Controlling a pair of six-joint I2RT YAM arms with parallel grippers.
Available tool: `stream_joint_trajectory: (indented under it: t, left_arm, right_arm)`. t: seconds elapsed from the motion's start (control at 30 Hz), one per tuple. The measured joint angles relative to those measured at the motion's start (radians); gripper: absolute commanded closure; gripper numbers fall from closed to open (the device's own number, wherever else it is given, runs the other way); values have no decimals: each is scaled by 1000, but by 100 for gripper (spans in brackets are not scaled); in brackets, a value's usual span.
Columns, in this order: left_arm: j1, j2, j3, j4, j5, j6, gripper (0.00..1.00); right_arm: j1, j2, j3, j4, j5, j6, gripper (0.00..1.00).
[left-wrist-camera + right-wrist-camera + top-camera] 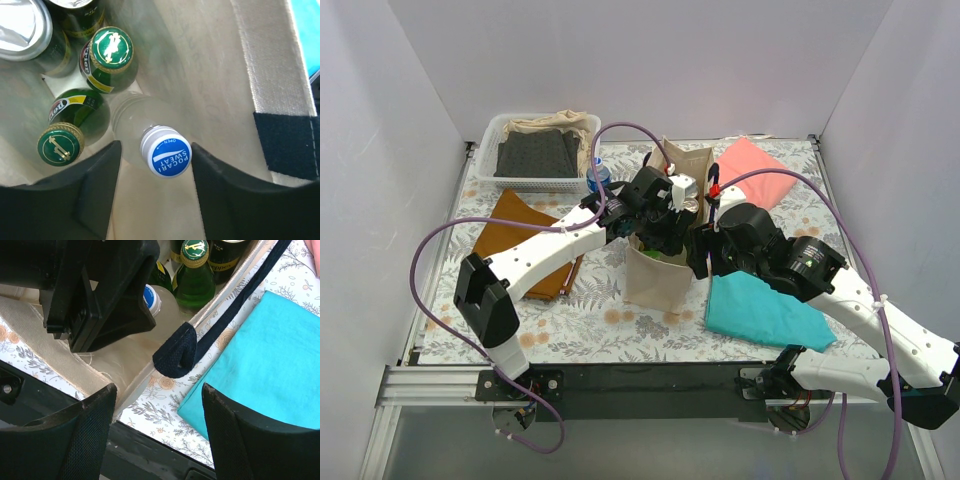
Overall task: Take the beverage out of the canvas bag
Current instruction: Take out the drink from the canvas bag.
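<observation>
The beige canvas bag (655, 280) with navy handles stands mid-table. My left gripper (660, 232) reaches into its mouth. In the left wrist view the left gripper (156, 150) is open, and its jaws stand on either side of the blue cap of a clear Pocari Sweat bottle (169, 157), with a gap on the left side. Two green glass bottles (111, 52) and cans (25, 27) stand beside it in the bag. My right gripper (157, 390) is open and empty, just outside the bag's right rim, near the navy handle (176, 354).
A teal cloth (760, 312) lies right of the bag, a pink cloth (755, 170) at the back right and a brown cloth (515, 235) on the left. A white basket (485, 165) with dark cloth stands at the back left, with a blue-capped bottle (597, 178) beside it.
</observation>
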Motion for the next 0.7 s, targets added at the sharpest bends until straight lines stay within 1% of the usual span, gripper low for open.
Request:
stream_joint_trajectory:
  t: [0.07, 0.13, 0.17, 0.2, 0.27, 0.3, 0.5, 0.53, 0.6, 0.7]
  left_arm:
    - [0, 0, 0, 2, -1, 1, 58]
    - [-2, 0, 0, 4, -3, 0, 70]
    - [-2, 0, 1, 7, -9, 7, 74]
    - [-2, 0, 5, 8, -22, 18, 83]
    - [2, -1, 12, 9, -41, 31, 91]
    - [3, 0, 12, 12, -41, 27, 100]
    - [0, 0, 12, 11, -40, 26, 100]
    - [0, 0, 12, 11, -40, 26, 98]
    - [0, 0, 12, 11, -40, 26, 100]
    - [0, 0, 12, 11, -40, 26, 100]
  right_arm:
    - [0, 0, 0, 0, 1, 0, 26]
    - [0, 0, -2, 0, 3, 0, 25]
    - [0, 0, -2, 0, 4, 0, 26]
    - [0, 0, -3, 0, 4, 0, 25]
    - [0, 0, -3, 1, 8, 0, 26]
    - [0, 0, -3, 2, 8, 0, 26]
    - [0, 0, -3, 2, 16, 0, 25]
    - [0, 0, -3, 2, 16, 0, 25]
    - [0, 0, -3, 2, 19, 0, 25]
    - [0, 0, -3, 2, 20, 0, 25]
